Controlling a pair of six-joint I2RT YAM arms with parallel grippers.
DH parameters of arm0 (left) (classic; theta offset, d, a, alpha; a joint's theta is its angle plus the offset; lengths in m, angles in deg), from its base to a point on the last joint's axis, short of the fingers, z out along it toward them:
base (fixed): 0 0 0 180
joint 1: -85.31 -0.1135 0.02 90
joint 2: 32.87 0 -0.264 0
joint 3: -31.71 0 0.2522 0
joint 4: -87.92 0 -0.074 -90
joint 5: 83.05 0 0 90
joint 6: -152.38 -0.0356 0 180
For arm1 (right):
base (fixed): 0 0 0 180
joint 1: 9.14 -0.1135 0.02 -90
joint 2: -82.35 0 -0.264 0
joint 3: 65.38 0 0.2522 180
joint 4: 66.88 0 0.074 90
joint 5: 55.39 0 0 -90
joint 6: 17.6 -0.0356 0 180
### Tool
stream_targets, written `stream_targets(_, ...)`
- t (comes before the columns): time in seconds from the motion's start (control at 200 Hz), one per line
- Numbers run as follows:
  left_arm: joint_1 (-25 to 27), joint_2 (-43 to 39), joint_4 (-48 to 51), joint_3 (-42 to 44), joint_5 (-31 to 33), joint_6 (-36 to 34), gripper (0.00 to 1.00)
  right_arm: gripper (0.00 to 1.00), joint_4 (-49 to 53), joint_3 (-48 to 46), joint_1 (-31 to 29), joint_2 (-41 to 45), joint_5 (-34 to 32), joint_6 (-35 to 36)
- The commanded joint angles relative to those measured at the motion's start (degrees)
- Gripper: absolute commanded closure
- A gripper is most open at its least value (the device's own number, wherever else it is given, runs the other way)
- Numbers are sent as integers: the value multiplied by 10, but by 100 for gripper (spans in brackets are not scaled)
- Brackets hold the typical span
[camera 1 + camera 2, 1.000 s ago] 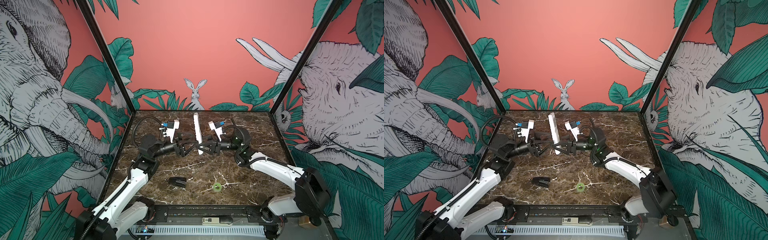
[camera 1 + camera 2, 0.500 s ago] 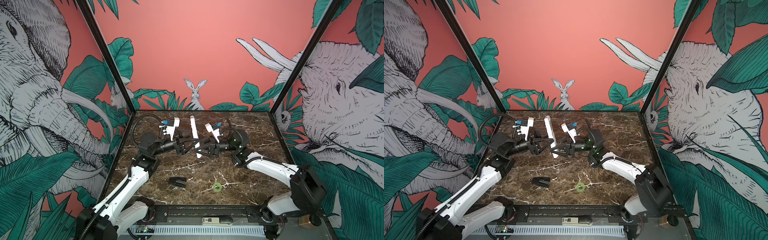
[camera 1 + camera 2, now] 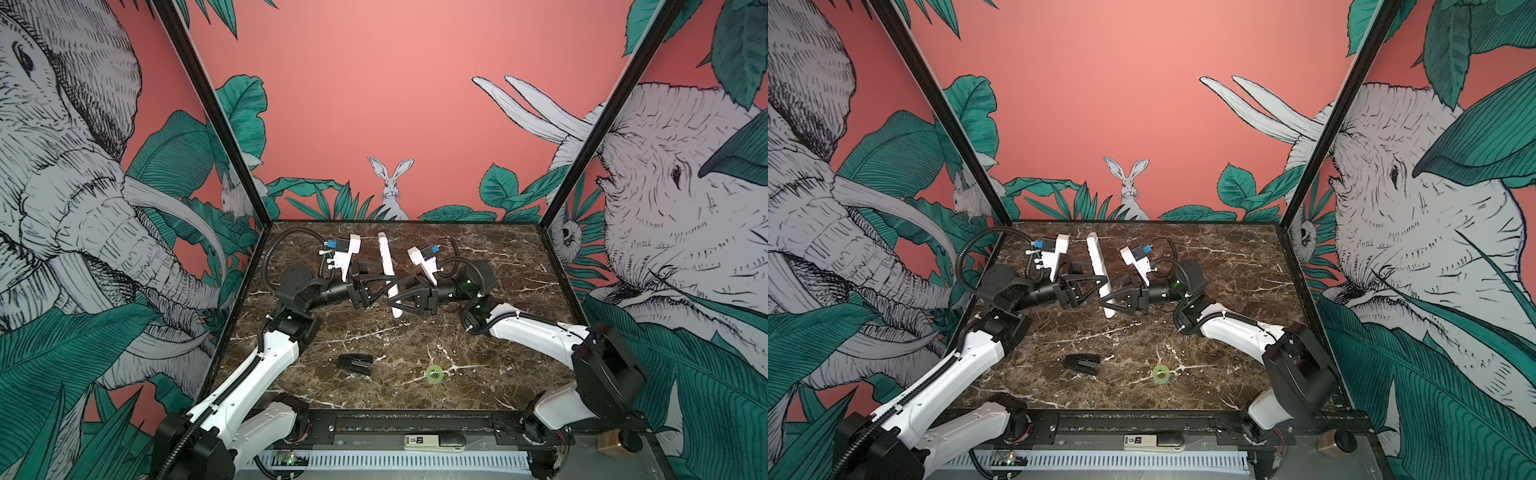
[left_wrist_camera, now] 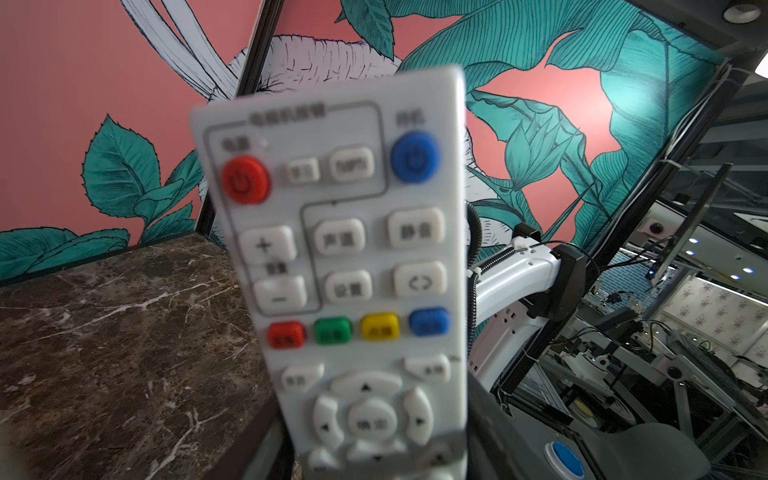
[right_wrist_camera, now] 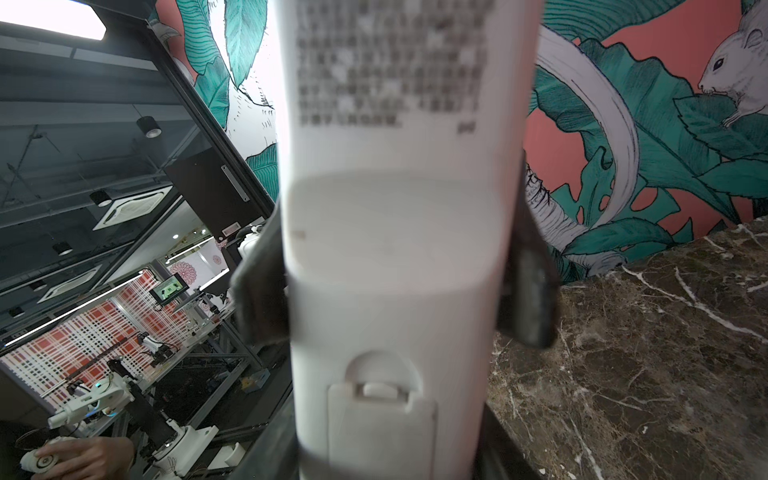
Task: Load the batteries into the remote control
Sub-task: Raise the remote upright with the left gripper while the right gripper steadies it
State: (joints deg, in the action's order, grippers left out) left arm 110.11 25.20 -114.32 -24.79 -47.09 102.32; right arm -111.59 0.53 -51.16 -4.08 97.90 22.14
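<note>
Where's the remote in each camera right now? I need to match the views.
Top view: remote, white strip at dead centre.
Top view: same strip, slightly left of centre.
Left wrist: fills the middle, buttons showing.
Right wrist: fills the middle, back showing.
Shared landmark: marble table.

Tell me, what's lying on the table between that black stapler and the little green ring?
Nothing. The marble tabletop between the black stapler and the green ring is bare, as both top views show.
</note>
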Motion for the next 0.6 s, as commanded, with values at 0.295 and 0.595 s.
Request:
stream_targets(0.295, 5, -5, -25, -9, -5, 8, 72, 65, -50, 15, -7, 4, 11, 4)
stream_targets(0.595, 5, -14, 0, -7, 5, 0, 85, 32, 75, 9, -8, 35, -16, 97)
